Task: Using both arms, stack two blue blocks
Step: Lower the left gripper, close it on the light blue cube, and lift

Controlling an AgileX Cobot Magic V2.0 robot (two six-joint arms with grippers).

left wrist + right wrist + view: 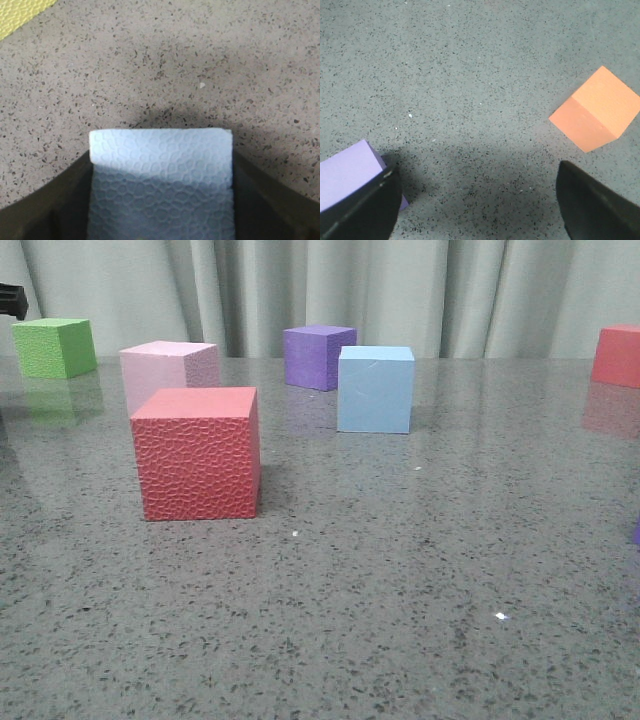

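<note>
Front view: one smooth blue block (375, 389) sits on the grey speckled table (400, 580), just right of centre. Purple cube (318, 357) is at its 10 o'clock, near but apart. Pale pink cube (170, 368) is well off at 9 o'clock, with a textured red cube (197, 453) in front of the pink one. Green cube (55, 347) at far left, another red cube (616, 356) at far right edge. One gripper fingertip visible at the top left edge in this view.

Left wrist view: left gripper (161, 200) is closing on a pale blue textured block (161, 175); it sits between the fingers. Block's surface is pebbled, not smooth. Yellow patch (22, 12) in the corner, can't tell what it is.

Right wrist view: right gripper (480, 200) is spread wide with nothing between the fingers, only bare table. A lilac cube (347, 172) lies well below one finger, not touching. An orange cube (597, 110) sits apart from the other finger
</note>
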